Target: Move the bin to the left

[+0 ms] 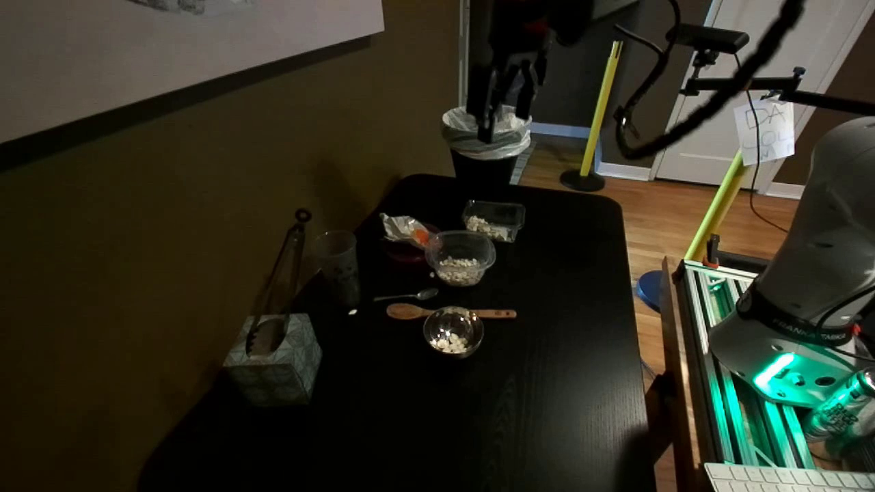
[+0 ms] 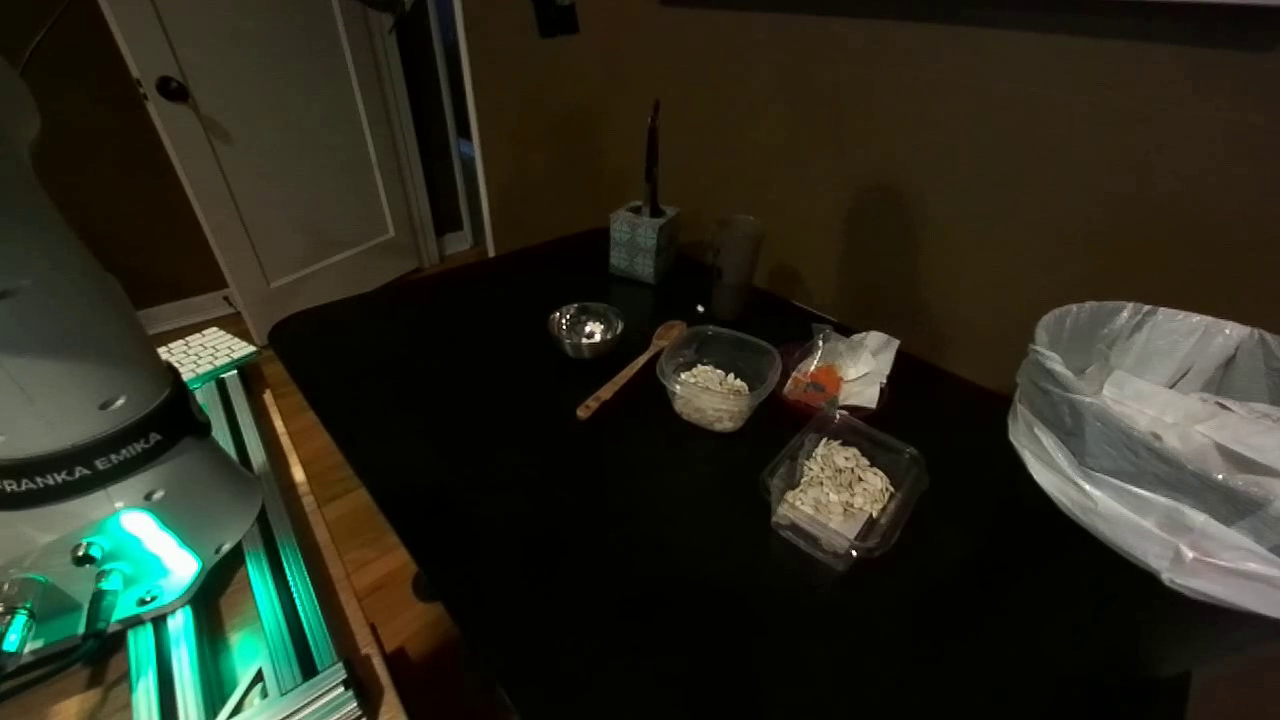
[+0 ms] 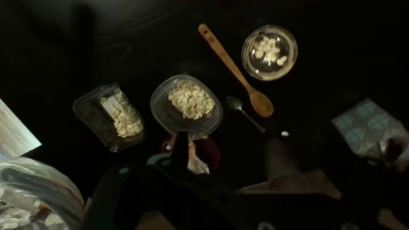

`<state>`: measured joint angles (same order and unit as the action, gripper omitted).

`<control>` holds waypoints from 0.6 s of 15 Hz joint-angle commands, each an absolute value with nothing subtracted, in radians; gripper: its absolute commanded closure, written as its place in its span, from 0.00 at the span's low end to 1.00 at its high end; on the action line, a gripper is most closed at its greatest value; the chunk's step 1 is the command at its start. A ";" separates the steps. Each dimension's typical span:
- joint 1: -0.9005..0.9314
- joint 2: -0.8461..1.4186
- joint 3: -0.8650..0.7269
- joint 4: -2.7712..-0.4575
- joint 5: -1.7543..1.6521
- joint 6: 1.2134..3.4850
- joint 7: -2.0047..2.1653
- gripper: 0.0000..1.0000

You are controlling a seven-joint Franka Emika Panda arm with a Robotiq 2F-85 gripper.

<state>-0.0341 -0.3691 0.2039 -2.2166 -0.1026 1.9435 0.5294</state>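
The bin (image 1: 509, 145) is tall, round and black with a whitish liner folded over its rim. In an exterior view it stands at the far end of the black table, its lower part merging with the dark table. Its liner fills the right edge in an exterior view (image 2: 1080, 500) and the lower left of the wrist view (image 3: 60, 182), with crumpled waste inside. My gripper (image 1: 506, 121) is open, fingers pointing down, in front of or above the bin in that exterior view; I cannot tell the gap. In the wrist view its fingers (image 3: 271, 147) are wide apart with nothing held.
On the table (image 1: 547, 383) are two clear tubs of seeds (image 2: 715, 385) (image 2: 840, 490), a bowl (image 1: 453, 333), a wooden spoon (image 1: 408, 311), a metal spoon (image 3: 234, 103), a tall cup (image 1: 336, 263), a red dish with wrappers (image 2: 840, 385) and a tissue box holding tongs (image 1: 277, 372). A wall runs alongside.
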 commanded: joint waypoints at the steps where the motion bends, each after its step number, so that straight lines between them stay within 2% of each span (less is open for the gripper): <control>1: -0.085 -0.324 0.104 -2.101 -0.067 1.961 0.548 0.00; 5: -0.145 -0.283 0.054 -1.995 -0.082 1.957 0.664 0.00; 9: -0.128 -0.314 0.042 -2.031 -0.091 1.953 0.591 0.00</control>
<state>-0.1366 -0.3146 0.0498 -2.0332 -0.0881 1.9555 0.5892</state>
